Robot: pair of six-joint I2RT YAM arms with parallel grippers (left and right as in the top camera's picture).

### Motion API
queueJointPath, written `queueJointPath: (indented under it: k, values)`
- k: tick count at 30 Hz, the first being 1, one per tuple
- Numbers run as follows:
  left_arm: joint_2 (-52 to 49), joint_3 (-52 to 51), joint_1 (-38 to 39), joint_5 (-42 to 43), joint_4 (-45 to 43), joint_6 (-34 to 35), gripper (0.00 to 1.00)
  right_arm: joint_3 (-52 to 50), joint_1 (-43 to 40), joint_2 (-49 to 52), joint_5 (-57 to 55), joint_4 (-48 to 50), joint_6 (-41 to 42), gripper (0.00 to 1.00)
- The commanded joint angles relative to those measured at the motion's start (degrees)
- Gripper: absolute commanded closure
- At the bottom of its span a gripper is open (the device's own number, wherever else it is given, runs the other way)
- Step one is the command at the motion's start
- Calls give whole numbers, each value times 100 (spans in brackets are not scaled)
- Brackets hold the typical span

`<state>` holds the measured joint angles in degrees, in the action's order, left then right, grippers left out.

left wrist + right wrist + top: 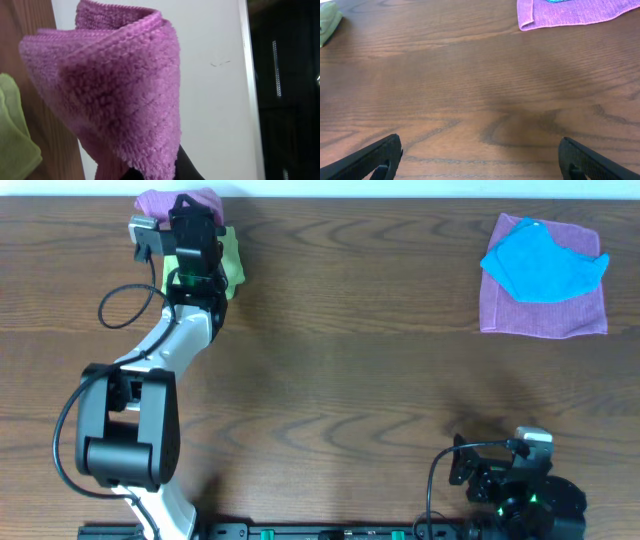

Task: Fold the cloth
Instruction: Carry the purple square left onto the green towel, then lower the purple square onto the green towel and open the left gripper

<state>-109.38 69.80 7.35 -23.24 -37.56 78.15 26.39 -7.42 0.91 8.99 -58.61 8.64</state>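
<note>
While right claw (pixel 480 162) is held spread wide over table (pixel 470 100), bunched mauve cloth (pixel 115 95) is pinched by left claw (pixel 193 212).

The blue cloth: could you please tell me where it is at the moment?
In the overhead view, the blue cloth lies crumpled at the table's far right, near the back edge, on top of a spread purple cloth.

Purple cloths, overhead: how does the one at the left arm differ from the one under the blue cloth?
Pose: the left purple cloth is bunched up in the left gripper; the right purple cloth lies flat on the table.
Cover: the right purple cloth has a blue cloth on it; the left purple cloth has nothing on it.
Shared: the same mauve colour.
</note>
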Motion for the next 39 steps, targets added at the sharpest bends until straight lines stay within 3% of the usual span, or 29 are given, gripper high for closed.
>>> queueJointPath:
  k: [1,5,15,30,37,38,39]
  values:
    - [-299,212,-72,87,-7,-505,89,-7,33,-48,-20,9,55,1]
    - [-577,315,-103,291,-179,-811,88,-7,33,-48,-20,7,55,1]
    - [-811,315,-125,833,-603,-2387,91,-7,33,-48,-20,7,55,1]
    - [-848,313,-146,702,20,-2485,90,-7,33,-48,-20,7,55,1]
    - [-848,310,-146,538,800,-2490,89,-7,33,-48,-20,7,52,1]
    - [-848,310,-146,461,879,-2490,86,-7,33,-48,-20,7,55,1]
    - [-848,310,-146,466,894,-2538,74,-7,33,-48,-20,7,55,1]
